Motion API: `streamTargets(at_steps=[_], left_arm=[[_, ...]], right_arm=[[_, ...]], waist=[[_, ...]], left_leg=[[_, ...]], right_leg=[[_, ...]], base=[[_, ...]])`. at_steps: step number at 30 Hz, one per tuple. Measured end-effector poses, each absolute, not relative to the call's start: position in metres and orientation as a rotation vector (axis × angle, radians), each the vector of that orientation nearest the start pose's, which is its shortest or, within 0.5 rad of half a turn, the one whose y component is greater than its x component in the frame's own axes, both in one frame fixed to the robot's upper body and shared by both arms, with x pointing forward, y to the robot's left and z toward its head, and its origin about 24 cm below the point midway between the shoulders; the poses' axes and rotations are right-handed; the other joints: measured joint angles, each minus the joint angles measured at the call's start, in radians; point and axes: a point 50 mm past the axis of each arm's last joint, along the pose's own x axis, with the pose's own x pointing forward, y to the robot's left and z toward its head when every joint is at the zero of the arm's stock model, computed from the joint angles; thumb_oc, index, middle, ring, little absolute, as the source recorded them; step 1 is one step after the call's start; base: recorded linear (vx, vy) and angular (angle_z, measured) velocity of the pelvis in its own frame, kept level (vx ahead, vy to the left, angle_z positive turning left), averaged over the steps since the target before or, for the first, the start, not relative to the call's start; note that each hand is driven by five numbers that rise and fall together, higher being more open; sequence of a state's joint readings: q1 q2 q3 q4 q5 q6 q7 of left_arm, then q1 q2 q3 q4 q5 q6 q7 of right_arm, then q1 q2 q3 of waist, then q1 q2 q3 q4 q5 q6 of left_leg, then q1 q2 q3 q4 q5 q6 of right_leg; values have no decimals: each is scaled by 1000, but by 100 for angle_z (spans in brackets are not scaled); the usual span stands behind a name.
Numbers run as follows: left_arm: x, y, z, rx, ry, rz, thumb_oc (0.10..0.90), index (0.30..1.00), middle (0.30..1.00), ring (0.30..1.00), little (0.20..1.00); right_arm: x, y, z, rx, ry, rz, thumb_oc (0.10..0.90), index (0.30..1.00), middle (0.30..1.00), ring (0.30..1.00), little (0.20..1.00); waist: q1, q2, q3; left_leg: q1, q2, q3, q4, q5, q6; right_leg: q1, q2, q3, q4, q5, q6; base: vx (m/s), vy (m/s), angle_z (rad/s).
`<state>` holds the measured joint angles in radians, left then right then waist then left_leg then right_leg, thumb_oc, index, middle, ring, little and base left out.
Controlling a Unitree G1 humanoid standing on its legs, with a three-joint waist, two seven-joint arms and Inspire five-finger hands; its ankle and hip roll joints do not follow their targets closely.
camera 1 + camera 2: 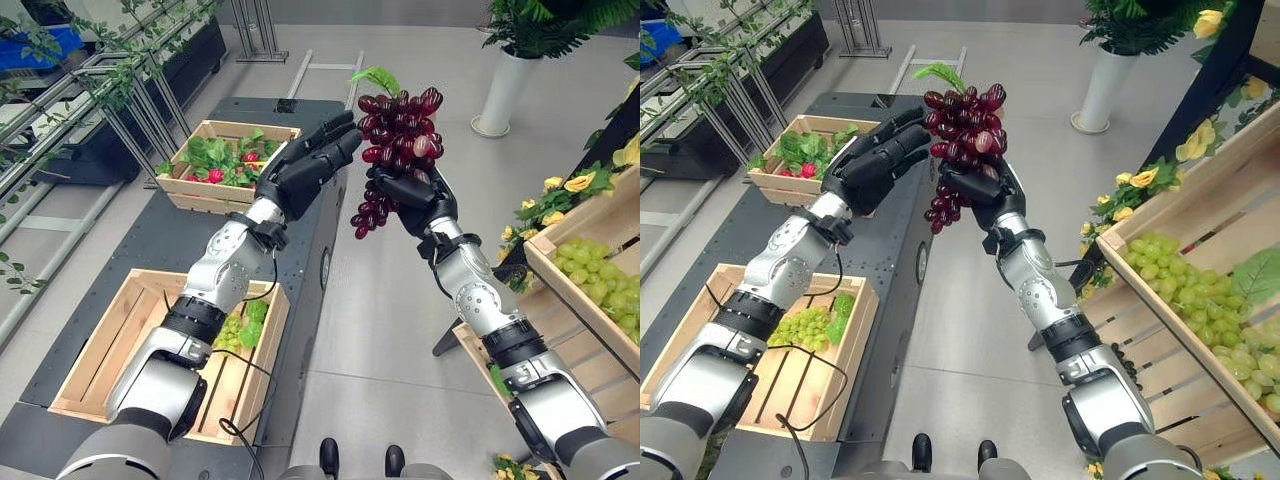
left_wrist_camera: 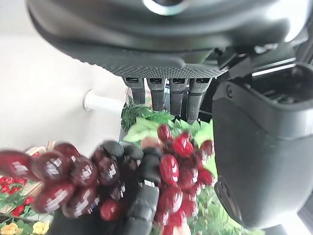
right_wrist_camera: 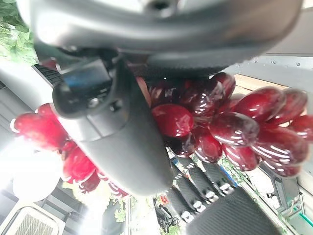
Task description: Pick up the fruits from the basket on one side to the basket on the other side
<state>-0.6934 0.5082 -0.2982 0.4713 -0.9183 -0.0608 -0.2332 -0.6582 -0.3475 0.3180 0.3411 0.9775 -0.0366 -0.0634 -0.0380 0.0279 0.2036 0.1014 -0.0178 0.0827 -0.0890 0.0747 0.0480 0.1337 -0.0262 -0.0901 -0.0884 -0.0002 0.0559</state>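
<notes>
Mid-handover, I judge: the right robot hand (image 1: 415, 195) grips the red grapes (image 1: 398, 130) aloft between the baskets, the left robot hand (image 1: 305, 165) straight-fingered beside them, needing next to stay open and draw back toward the near basket (image 1: 90, 365).

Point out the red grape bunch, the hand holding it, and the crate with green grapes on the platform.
red grape bunch (image 1: 402, 125): left eye view, upper berries.
right hand (image 1: 412, 195): left eye view, palm under the bunch.
crate (image 1: 92, 362): left eye view, bare slatted floor.
</notes>
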Motion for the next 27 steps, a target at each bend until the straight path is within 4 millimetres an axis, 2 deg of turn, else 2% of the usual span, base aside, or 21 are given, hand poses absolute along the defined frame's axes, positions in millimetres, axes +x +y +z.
streamTargets(at_steps=[3,5,6,9,11,14,18,21,27], left_arm=[[353,187,124,-215,-134,-333,800,900,900,900,900],[335,198,85,-200,-47,-263,800,900,900,900,900],[329,199,77,-207,-41,-248,800,900,900,900,900],[287,210,18,-194,131,-161,800,900,900,900,900],[263,211,-8,-185,221,-138,800,900,900,900,900],[246,206,-26,-230,278,-103,800,900,900,900,900],[238,193,-34,-281,295,-81,800,900,900,900,900],[237,188,-34,-216,300,-119,800,900,900,900,900],[230,185,-39,-73,323,-161,800,900,900,900,900]], right_arm=[[350,-129,126,454,-76,300,400,300,300,300,300],[335,-141,94,440,-7,286,400,300,300,300,300],[329,-145,85,447,10,282,400,300,300,300,300],[297,-165,38,450,143,228,400,300,300,300,300],[278,-179,16,431,208,188,400,300,300,300,300],[262,-189,1,384,260,176,400,300,300,300,300],[250,-192,-10,345,306,190,400,300,300,300,300],[241,-193,-18,352,340,186,400,300,300,300,300],[237,-196,-21,303,354,185,400,300,300,300,300]], waist=[[0,0,-2],[2,-2,-7],[2,-2,-11],[4,-7,-16],[4,-10,-16],[3,-12,-17],[2,-27,-25],[1,-42,-33],[-2,-47,-35]], left_leg=[[1,1,2,0,0,0],[-2,0,2,0,-1,0],[-1,0,2,0,-2,0],[-2,-1,6,-1,-6,2],[-3,-1,7,-1,-6,3],[-3,0,11,-1,-7,4],[-3,1,14,-7,-9,0],[-3,2,17,-7,-9,1],[-2,2,34,-1,-7,5]], right_leg=[[0,1,3,0,1,0],[-4,2,4,0,2,2],[-3,1,4,0,2,2],[-7,-1,8,0,2,2],[-8,-1,11,0,3,4],[-11,0,19,-1,7,7],[-17,1,23,-1,8,8],[-18,1,24,-1,9,7],[-19,1,34,-1,14,7]], base=[[17,1,-3],[46,6,0],[41,9,-1],[24,8,-5],[2,5,-2],[6,1,-7],[19,-21,-5],[18,-34,-3],[43,-34,-7]])
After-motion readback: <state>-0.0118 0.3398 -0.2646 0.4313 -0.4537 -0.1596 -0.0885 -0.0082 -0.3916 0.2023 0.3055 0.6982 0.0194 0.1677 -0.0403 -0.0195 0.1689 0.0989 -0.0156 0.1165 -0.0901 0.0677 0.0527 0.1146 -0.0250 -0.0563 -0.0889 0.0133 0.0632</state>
